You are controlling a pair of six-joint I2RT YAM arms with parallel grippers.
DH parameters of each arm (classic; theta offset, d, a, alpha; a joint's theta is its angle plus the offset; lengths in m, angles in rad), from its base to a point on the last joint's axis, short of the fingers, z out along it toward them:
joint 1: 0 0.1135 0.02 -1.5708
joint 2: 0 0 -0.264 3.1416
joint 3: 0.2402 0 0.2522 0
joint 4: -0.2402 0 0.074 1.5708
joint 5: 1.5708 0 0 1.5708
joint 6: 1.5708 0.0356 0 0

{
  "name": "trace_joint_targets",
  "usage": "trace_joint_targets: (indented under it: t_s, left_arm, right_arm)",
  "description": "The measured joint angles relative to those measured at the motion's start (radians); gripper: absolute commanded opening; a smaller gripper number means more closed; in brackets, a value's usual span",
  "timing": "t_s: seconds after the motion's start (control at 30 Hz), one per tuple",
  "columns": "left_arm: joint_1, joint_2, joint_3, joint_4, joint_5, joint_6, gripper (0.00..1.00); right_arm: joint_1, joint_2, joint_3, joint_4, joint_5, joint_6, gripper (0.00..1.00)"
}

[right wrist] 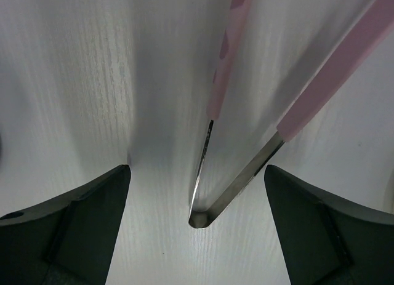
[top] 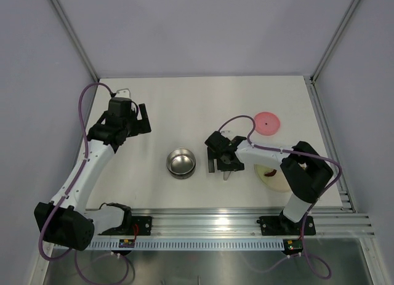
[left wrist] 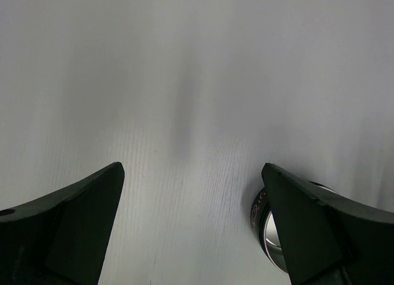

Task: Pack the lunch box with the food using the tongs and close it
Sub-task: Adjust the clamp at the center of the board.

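Note:
The lunch box, a small shiny steel bowl (top: 181,162), stands near the table's middle, and its rim (left wrist: 263,218) peeks out beside my left gripper's right finger. The pink lid (top: 267,122) lies flat at the back right. A dark red piece of food (top: 269,172) rests on a cream plate (top: 275,183), mostly hidden by the right arm. The tongs (right wrist: 217,205) lie on the table with their joined steel end between the fingers of my open right gripper (right wrist: 197,171), touching neither finger. My left gripper (left wrist: 192,171) hangs open over bare table, far left of the bowl.
The white table is bordered by an aluminium rail (top: 246,220) along its near edge and by grey walls on the other sides. The right arm's elbow (top: 305,174) hangs over the cream plate.

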Motion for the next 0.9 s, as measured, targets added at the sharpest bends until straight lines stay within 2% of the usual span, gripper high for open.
trace_joint_targets:
  t_s: [0.07,0.27,0.33,0.43,0.5,0.6,0.83,0.9]
  left_arm:
    - [0.000,0.000,0.000,0.000,0.000,0.000,0.99]
    - [0.000,0.004,0.000,0.000,0.000,0.000,0.99]
    - [0.000,0.008,0.000,0.000,0.000,0.000,0.99]
    - [0.000,0.015,0.000,0.000,0.001,0.000,0.99]
    - [0.000,0.018,0.000,0.000,0.001,0.000,0.99]
    - [0.000,0.019,0.000,0.000,0.001,0.000,0.99]
    - [0.000,0.019,0.000,0.000,0.000,0.000,0.99]
    - [0.000,0.019,0.000,0.000,0.000,0.000,0.99]
  right_arm:
    - [0.000,0.015,0.007,0.004,0.001,0.000,0.89]
    - [0.001,0.048,0.024,0.038,0.008,0.007,0.73]
    - [0.001,0.049,0.024,0.056,0.013,0.005,0.60]
    - [0.001,0.054,0.024,0.087,0.029,-0.002,0.46]
    - [0.001,0.056,0.024,0.110,0.027,-0.017,0.43]
    - [0.001,0.057,0.024,0.143,0.018,-0.050,0.43]
    - [0.001,0.057,0.025,0.173,-0.045,-0.134,0.61]
    - [0.001,0.057,0.028,0.167,-0.045,-0.145,0.75]
